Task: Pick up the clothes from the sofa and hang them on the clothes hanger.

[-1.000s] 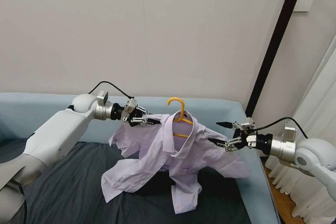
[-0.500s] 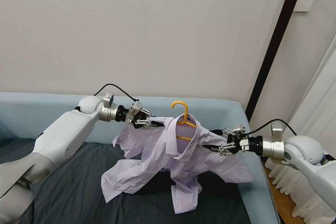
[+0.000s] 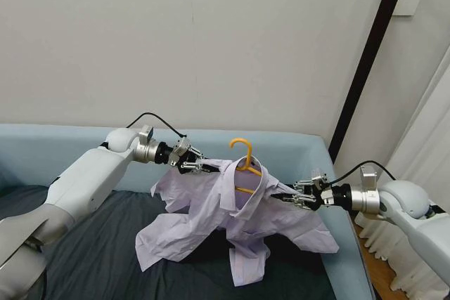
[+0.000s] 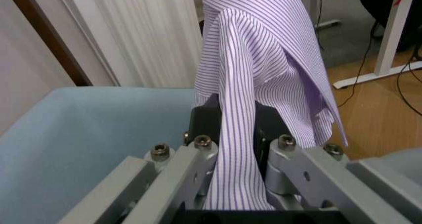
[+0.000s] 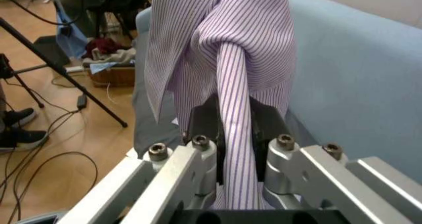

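**Striped shirt on its hanger, held between my two grippers above the sofa**

The shirt [image 3: 232,209], white with fine purple stripes, hangs in the air on a yellow hanger [image 3: 244,156], whose hook stands up from the open collar midway between my two sets of fingers. My left gripper [image 3: 202,166] has its fingers [image 4: 197,155] pressed together on a fold of the cloth at one shoulder. My right gripper [image 3: 287,197] pinches a similar fold at the other shoulder, its fingers [image 5: 197,157] closed on the stripes. The shirt body and both sleeves droop below my fingers, and the lower hem touches the seat beneath them.

Under both grippers lies the sofa [image 3: 42,144], pale blue, its seat spread with a dark grey cover [image 3: 84,258]. Behind my fingers rises a plain off-white wall [image 3: 211,40]. Beyond my right gripper a dark post [image 3: 365,68] leans upward, with a white curtain [image 3: 430,138] just past it. Past the sofa's end, the wrist views show a wooden floor [image 5: 46,159] crossed by black cables [image 5: 39,169].
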Motion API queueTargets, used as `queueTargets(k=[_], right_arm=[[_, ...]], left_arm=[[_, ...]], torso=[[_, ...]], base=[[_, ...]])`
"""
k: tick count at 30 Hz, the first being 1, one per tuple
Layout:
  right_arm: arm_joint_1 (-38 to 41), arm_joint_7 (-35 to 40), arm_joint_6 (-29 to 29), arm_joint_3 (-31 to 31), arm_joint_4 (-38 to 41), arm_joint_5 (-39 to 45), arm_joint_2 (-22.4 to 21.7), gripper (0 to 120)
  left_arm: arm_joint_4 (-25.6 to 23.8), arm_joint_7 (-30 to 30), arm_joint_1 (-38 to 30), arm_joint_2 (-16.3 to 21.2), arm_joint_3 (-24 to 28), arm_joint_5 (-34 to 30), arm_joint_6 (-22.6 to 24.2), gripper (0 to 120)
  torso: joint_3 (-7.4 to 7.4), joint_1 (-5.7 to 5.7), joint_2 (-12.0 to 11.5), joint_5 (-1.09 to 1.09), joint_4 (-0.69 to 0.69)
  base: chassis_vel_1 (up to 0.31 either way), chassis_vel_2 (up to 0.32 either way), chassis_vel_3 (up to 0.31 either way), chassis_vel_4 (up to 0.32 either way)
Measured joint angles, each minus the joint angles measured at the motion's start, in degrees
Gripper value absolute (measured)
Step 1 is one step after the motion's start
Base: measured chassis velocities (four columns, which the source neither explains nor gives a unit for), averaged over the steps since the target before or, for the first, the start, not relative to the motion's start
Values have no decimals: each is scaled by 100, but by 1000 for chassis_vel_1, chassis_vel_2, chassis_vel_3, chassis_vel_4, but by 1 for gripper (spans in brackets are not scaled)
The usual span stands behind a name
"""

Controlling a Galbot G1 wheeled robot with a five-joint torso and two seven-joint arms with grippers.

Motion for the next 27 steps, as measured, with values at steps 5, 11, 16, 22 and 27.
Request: queueTargets(k=[5, 11, 16, 22, 27], right_arm=[[44, 2, 10, -20, -86, 41, 87, 7], [179, 159, 26, -2, -159, 358, 123, 7], [291, 289, 13, 52, -305, 439, 268, 7], [333, 286, 52, 48, -611, 264, 672, 7], [689, 434, 37, -252, -867, 234, 892, 7]], left_arm=[[66, -16, -4, 5, 3, -87, -186, 8], [450, -239, -69, 12, -30, -996, -873, 23], [725, -555, 181, -5, -875, -1644, -959, 41], [546, -1115, 714, 274, -1234, -2553, -941, 62], [0, -1865, 1331, 528, -1587, -2696, -863, 81]], torso=[[0, 0, 0, 0, 0], [0, 0, 0, 0, -1], [-1, 0, 1, 0, -2], [0, 0, 0, 0, 7], [0, 0, 0, 0, 0]], base=[[0, 0, 0, 0], [0, 0, 0, 0], [0, 0, 0, 0], [0, 0, 0, 0], [0, 0, 0, 0]])
